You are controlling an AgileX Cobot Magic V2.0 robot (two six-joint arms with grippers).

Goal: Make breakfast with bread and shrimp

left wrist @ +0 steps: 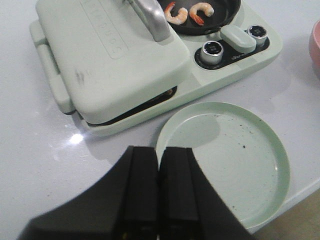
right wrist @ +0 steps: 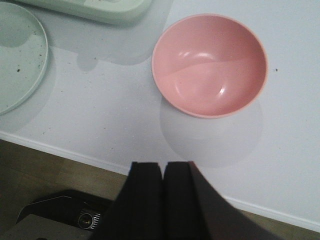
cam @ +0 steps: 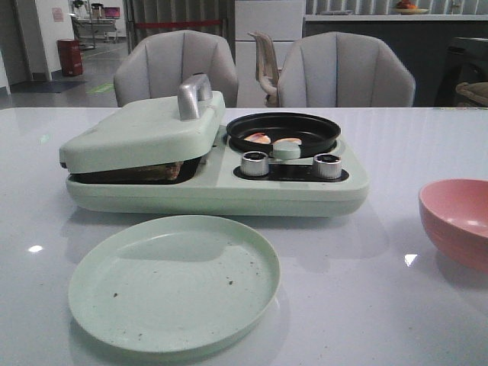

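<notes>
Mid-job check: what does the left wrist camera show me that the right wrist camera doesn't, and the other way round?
Only the left wrist view shows the closed sandwich press lid with its metal handle, two shrimp in the black pan, the two knobs, and the left gripper, shut. Only the right wrist view shows the whole empty pink bowl and the right gripper, shut. Both show the green plate, empty apart from dark crumbs, and the white table.

Left claw (left wrist: 159, 187) and right claw (right wrist: 164, 195) both hang above the surface, fingers pressed together, holding nothing.
</notes>
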